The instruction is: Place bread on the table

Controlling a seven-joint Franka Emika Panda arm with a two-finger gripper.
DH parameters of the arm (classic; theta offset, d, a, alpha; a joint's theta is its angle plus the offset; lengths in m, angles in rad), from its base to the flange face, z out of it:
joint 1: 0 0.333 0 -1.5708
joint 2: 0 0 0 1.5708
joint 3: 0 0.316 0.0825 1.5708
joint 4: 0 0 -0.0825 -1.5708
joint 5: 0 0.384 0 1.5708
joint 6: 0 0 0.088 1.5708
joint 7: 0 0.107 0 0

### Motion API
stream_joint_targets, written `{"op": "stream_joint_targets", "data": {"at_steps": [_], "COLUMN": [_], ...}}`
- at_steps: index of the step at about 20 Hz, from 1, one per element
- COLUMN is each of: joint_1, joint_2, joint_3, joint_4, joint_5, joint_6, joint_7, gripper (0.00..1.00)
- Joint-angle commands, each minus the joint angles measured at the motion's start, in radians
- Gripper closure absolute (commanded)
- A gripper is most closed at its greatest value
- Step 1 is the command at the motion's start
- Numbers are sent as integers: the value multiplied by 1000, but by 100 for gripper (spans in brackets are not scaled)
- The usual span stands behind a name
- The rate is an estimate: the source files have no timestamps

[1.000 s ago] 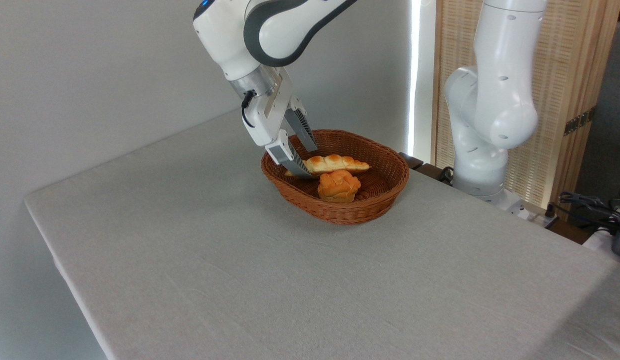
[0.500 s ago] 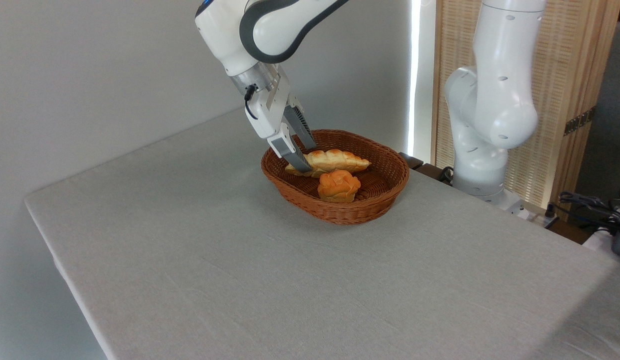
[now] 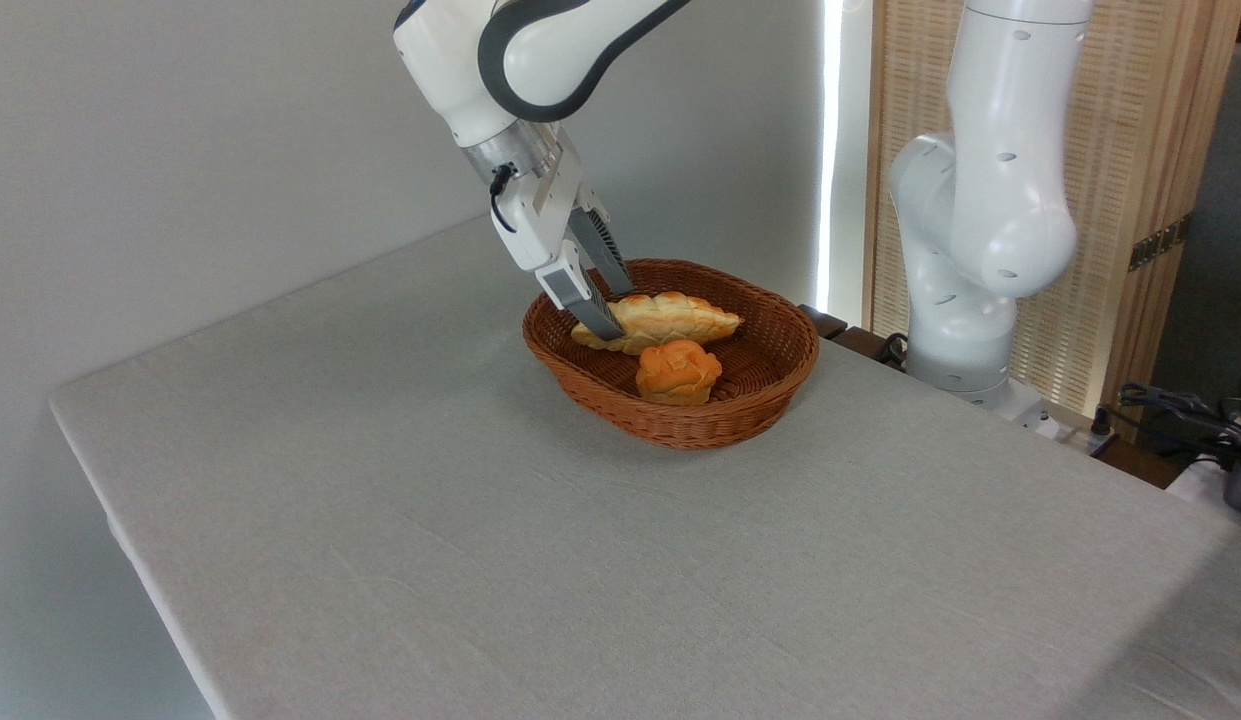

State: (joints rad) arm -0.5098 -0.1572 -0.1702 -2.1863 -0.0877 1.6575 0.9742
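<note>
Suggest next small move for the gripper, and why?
Probably close the fingers on the bread. The gripper is only starting to close around the bread, which still lies in the basket, with the bun just beside it; clear both before moving toward the table.

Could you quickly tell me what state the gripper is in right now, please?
Gripper: still almost fully open, just starting to close around the bread's left end in the basket.

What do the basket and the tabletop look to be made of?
Basket: brown woven wicker or rattan by the look, with a slight sheen; the interlaced strands and braided rim show it. Tabletop: covered in a matte light grey cloth, seemingly linen-like, with a fine weave and faint creases. What lies beneath is hidden.
</note>
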Motion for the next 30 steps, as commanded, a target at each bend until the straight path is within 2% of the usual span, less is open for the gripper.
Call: {"op": "stream_joint_targets", "data": {"at_steps": [1,18,22,27,30], "joint_1": [7,8,10,10,8], "joint_2": [-8,-21,-36,-64,-65], "joint_3": [5,17,18,55,144], "joint_4": [2,10,36,77,129], "joint_5": [0,-1,-3,-9,-10], "joint_6": [-8,-7,-65,-90,-76], "joint_7": [-6,-12,-14,-9,-2], "gripper": [79,80,79,79,79]}}
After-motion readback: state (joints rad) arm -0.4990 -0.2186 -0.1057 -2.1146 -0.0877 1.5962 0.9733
